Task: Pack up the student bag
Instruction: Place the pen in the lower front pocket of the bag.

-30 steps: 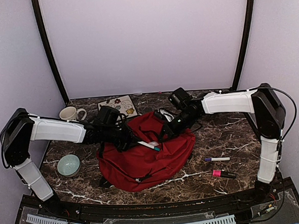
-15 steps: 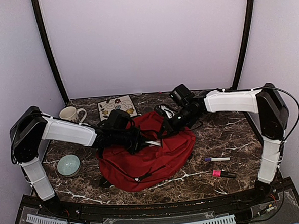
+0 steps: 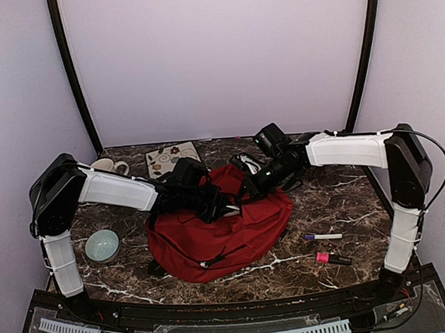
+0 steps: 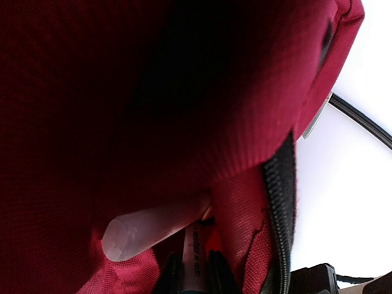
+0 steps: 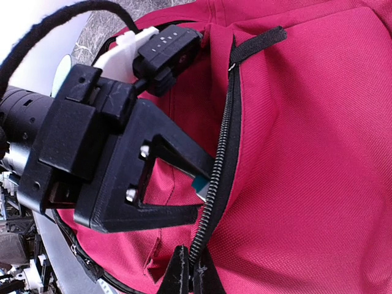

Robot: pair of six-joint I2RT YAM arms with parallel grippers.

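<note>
Left hand (image 5: pixel 205 191), pen (image 4: pixel 195 263) seemingly inside student bag (image 3: pixel 242 237).

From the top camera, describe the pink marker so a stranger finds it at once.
Start at the large dark-red fabric backpack on the dark marble table. Two pens lie to its right: the pink-and-black marker is nearer the front edge; the white, purple-capped pen lies farther back.

Marble table (image 3: pixel 338 197), student bag (image 3: pixel 227 242), bowl (image 3: pixel 103 245), mug (image 3: pixel 107 165), card (image 3: pixel 170 157), purple marker (image 3: pixel 323 236), pink marker (image 3: pixel 332 259)
</note>
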